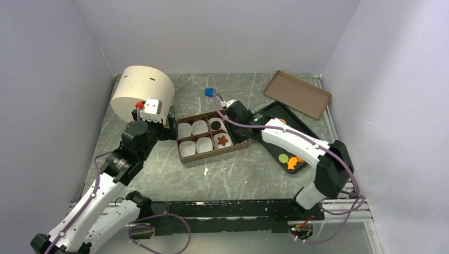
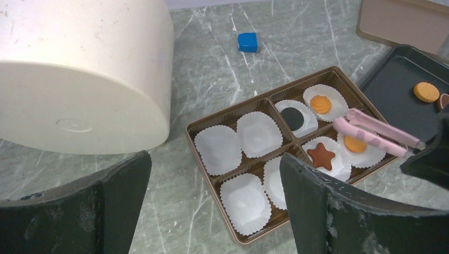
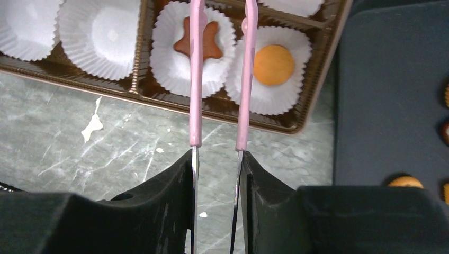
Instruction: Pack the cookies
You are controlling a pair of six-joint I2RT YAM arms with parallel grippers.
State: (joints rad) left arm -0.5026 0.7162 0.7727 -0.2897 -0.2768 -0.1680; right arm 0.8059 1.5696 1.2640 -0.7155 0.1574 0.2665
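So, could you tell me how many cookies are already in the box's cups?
4, all in the right-hand cups: black round, orange swirl, brown star, plain orange round by the tweezers. None look hidden.

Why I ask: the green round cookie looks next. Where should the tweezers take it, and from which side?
Probably pinch its rim across opposite edges with the tweezers, coming down from above: the green round cookie lies flat on the black tray, so only its thin edge offers purchase.
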